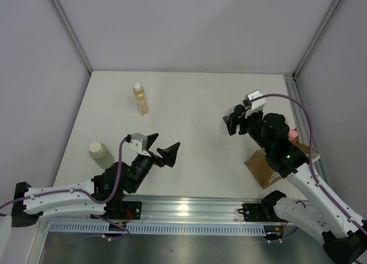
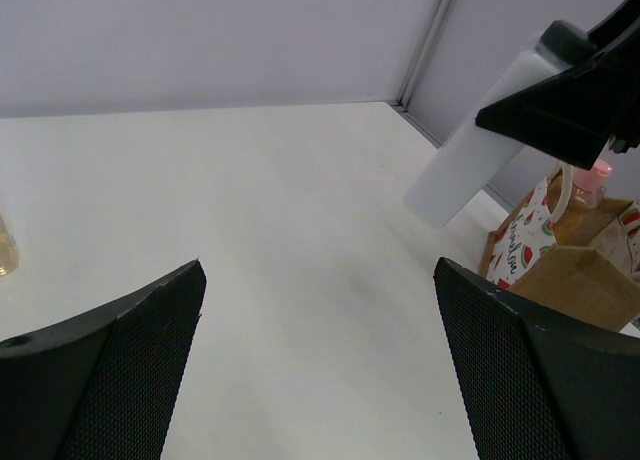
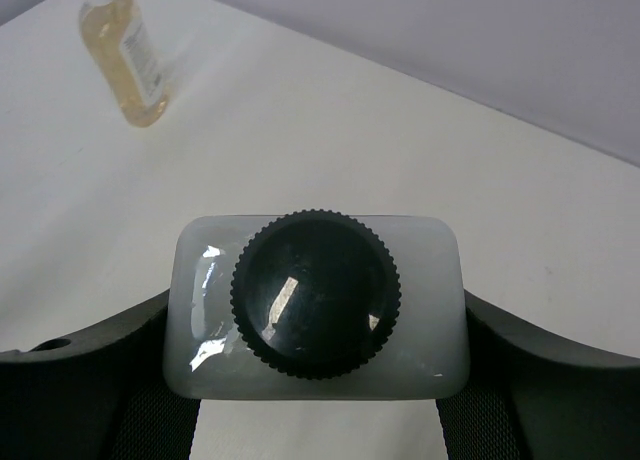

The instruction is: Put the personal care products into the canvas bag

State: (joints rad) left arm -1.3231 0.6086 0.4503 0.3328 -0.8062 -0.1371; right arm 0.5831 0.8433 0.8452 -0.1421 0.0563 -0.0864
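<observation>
My right gripper (image 3: 315, 385) is shut on the white squarish bottle (image 3: 316, 305) with the black cap, held above the table; in the left wrist view the bottle (image 2: 465, 155) hangs tilted from the black fingers (image 2: 565, 105). In the top view this gripper (image 1: 233, 124) is left of the canvas bag (image 1: 265, 167), which lies partly under the right arm. The orange bottle's pink cap (image 2: 598, 172) sticks out of the bag (image 2: 575, 275). The amber bottle (image 1: 140, 99) stands at the far left. The pale-green cylinder (image 1: 101, 154) stands near the left edge. My left gripper (image 1: 165, 141) is open and empty.
The bag shows a cream handle and a watermelon-print patch (image 2: 525, 242). Grey walls and metal posts (image 1: 67, 28) enclose the table. A metal rail (image 1: 189, 209) runs along the near edge between the arm bases.
</observation>
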